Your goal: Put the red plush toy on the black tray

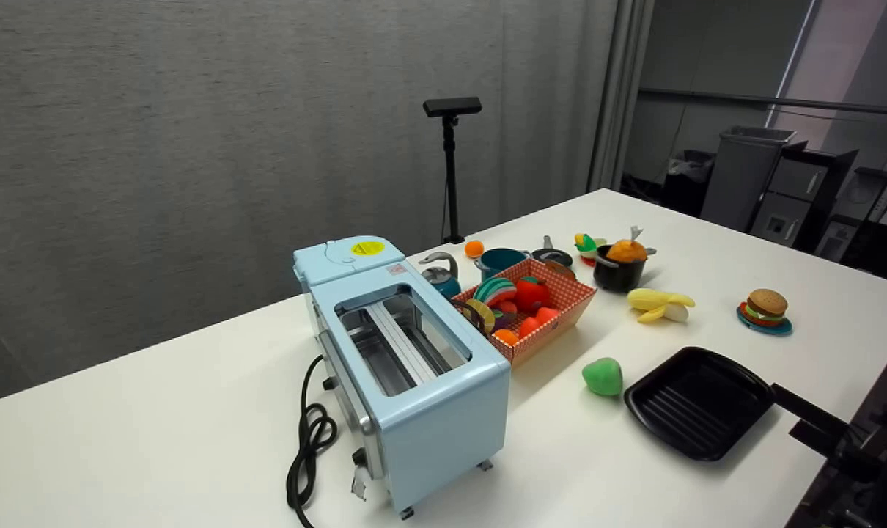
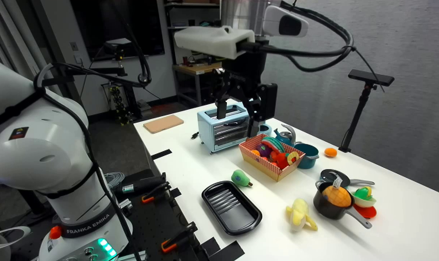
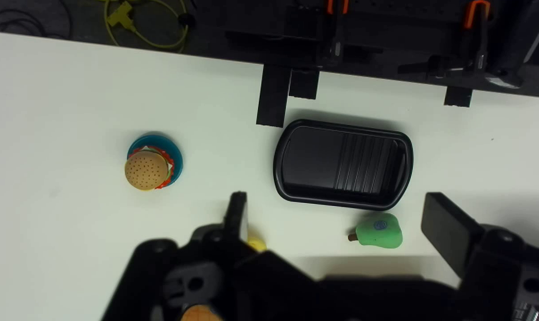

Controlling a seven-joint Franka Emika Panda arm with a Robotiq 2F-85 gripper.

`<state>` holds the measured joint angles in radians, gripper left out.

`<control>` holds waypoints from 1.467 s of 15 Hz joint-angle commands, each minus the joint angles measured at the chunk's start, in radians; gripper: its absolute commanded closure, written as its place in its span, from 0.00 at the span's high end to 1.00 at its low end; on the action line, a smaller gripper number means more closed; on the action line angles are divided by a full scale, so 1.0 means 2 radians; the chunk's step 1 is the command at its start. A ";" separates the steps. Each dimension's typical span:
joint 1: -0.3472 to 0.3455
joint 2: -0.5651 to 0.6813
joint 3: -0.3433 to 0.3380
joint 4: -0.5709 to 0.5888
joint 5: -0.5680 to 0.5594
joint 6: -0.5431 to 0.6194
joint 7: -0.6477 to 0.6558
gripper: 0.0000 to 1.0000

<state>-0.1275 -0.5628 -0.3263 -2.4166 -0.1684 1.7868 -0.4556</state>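
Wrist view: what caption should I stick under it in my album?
Black tray, green pear and toy burger, seen past open jaws.

Light-blue toaster (image 1: 436, 422) beside a checked basket (image 2: 258, 164), green pear (image 3: 381, 232), yellow banana (image 2: 299, 211), burger (image 3: 145, 170) on a teal plate (image 3: 162, 142)

Black tray (image 2: 237, 215): 1. Red-checked basket (image 2: 258, 164): 1. Red toys (image 1: 533, 295) inside: more than one; they overlap, exact count not readable. Watermelon slice (image 2: 273, 144): 1. Toaster (image 1: 423, 412): 1. Kettle (image 2: 284, 137): 1. Frying pan (image 2: 334, 177): 1. Pots (image 2: 306, 161) (image 2: 326, 207): 2. Green pear (image 3: 382, 232): 1. Banana (image 2: 299, 214): 1. Burger (image 3: 145, 170): 1. Loose orange (image 2: 330, 152): 1. Clamps (image 2: 158, 191) (image 2: 181, 235): 2. Robot arm (image 2: 41, 152): 1. Gripper (image 3: 338, 211): 1, carrying 2 fingers (image 3: 450, 232).
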 commanded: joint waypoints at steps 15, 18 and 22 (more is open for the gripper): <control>-0.003 0.002 0.004 0.000 0.007 0.018 -0.003 1.00; -0.004 0.003 0.005 0.000 0.008 0.014 -0.001 1.00; 0.017 0.040 0.032 0.048 0.020 -0.013 0.021 1.00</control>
<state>-0.1275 -0.5514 -0.3234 -2.4185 -0.1658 1.8224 -0.4537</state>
